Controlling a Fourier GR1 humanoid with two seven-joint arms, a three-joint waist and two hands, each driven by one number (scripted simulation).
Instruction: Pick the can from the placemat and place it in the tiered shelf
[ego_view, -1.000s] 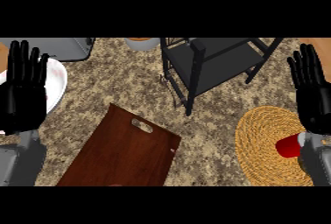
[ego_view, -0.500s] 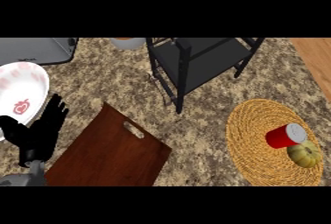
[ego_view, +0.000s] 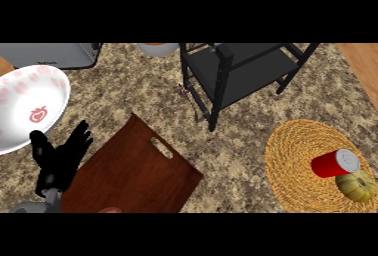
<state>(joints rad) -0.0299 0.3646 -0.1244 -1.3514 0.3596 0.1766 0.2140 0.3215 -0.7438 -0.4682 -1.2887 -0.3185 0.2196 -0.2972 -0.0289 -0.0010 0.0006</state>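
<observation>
Nothing done yet: red can (ego_view: 335, 163) standing on woven placemat (ego_view: 316, 172), untouched, well apart from tiered shelf (ego_view: 244, 75). Left hand (ego_view: 60, 156) apparently spread, holding nothing. Right hand unseen. Whole pick-and-place left.

I see even, fairly bright light with no clear single source. The tiered shelf (ego_view: 244, 75) throws only a faint shadow on the speckled counter (ego_view: 244, 150). The white plate (ego_view: 29, 107) looks bright without harsh glare, and the cutting board (ego_view: 133, 175) carries a soft sheen. Edges look slightly soft overall; I notice no bending toward the borders.
</observation>
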